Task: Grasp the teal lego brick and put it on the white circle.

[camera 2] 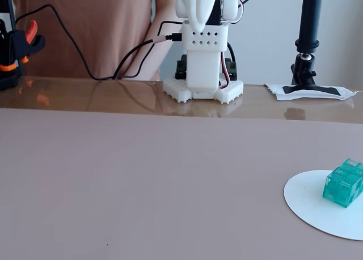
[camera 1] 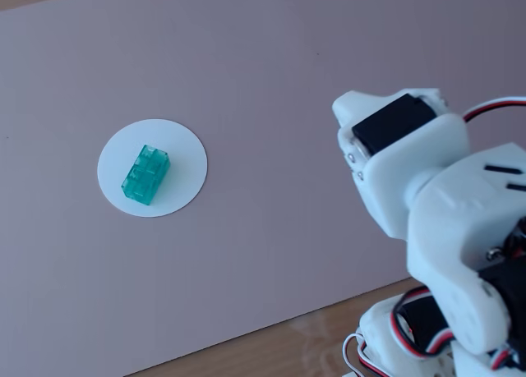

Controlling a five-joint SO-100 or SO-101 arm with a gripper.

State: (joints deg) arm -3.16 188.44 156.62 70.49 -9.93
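Observation:
The teal lego brick lies on the white circle, a little left of its middle in a fixed view, studs up. In the other fixed view the brick sits on the circle at the lower right. The white arm is folded back at the right edge, well away from the brick. Its base stands at the far side of the mat. The gripper's fingers do not show in either view.
A pale pink mat covers the wooden table. A black camera stand is at the back right. An orange and black clamp is at the back left. A person in a brown top sits behind the table.

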